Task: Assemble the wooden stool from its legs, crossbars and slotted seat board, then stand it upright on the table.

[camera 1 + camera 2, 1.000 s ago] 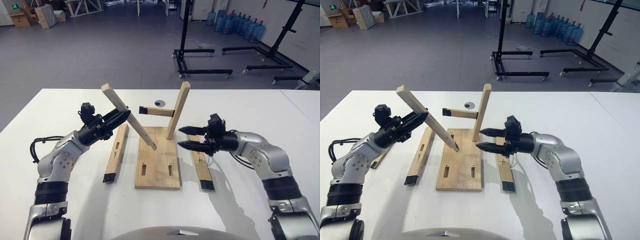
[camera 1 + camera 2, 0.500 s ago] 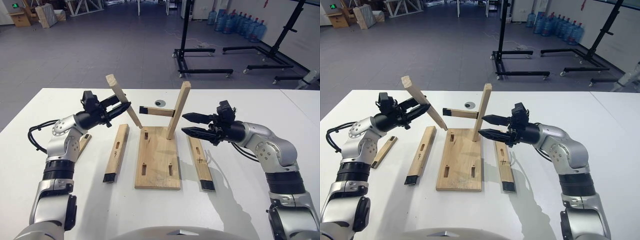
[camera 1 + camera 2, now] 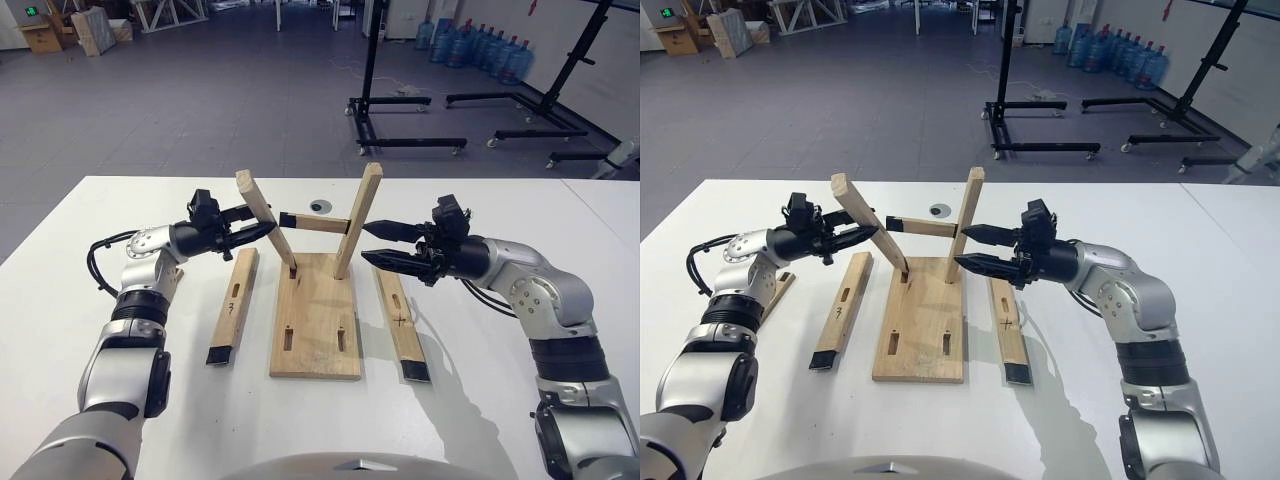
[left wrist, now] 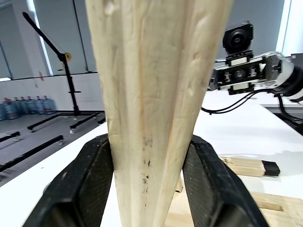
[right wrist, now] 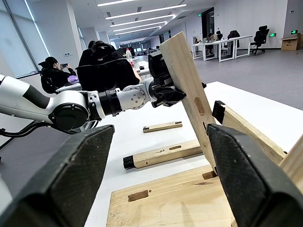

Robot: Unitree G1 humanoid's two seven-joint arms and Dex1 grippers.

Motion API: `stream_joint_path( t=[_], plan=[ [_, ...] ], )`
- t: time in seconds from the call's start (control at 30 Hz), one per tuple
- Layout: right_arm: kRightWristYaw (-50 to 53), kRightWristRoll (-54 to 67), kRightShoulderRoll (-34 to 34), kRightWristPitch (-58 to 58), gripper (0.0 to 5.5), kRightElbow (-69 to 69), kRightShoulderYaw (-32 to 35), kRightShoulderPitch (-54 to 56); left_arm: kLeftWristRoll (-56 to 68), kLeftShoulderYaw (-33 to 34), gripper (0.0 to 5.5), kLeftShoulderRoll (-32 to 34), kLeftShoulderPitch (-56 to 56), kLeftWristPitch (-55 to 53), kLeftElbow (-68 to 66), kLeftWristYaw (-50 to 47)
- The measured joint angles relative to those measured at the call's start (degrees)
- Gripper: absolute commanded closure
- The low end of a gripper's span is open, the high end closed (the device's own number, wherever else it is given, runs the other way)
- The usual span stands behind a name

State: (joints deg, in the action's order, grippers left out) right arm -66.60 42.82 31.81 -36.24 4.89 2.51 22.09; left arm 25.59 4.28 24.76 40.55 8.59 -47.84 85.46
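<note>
Seat board (image 3: 315, 315): flat on the white table (image 3: 480, 400), slots facing up.
Left gripper (image 3: 260, 221): clamped tight on the tilted leg (image 3: 283, 250), and that leg's lower end meets the board at its far left slot!
Upright leg (image 3: 357, 220): standing at the board's far right corner, crossbar (image 3: 318, 224) jutting left.
Right gripper (image 3: 388, 246): fingers spread apart, just right of the upright leg.
Left loose leg (image 3: 232, 305): flat beside the board's left edge.
Right loose leg (image 3: 401, 325): flat beside its right edge.

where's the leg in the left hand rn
Left of centre in the left eye view, the leg tilts, lower end at the seat board's far-left slot, beside the crossbar.
</note>
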Motion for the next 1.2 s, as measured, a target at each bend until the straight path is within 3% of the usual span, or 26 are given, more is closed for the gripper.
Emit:
stream_joint_path(
  t=[0.23,0.93,1.2],
  plan=[
    [-0.1,0.0,0.0,0.0,1.92,0.2,-0.2,0.2,-1.6,-0.5,3.47,2.5,3.8,-4.8,-3.9,5.7],
    [0.1,-0.1,-0.4,0.3,1.92,0.6,-0.9,1.9,-0.1,-10.2,3.47,5.5,7.0,-11.3,-2.2,6.5],
    [5.2,-2.2,-3.9,7.2,1.92,-0.4,0.5,7.7,1.0,-10.9,3.47,5.9,6.7,-12.0,-1.9,6.6]
  ],
)
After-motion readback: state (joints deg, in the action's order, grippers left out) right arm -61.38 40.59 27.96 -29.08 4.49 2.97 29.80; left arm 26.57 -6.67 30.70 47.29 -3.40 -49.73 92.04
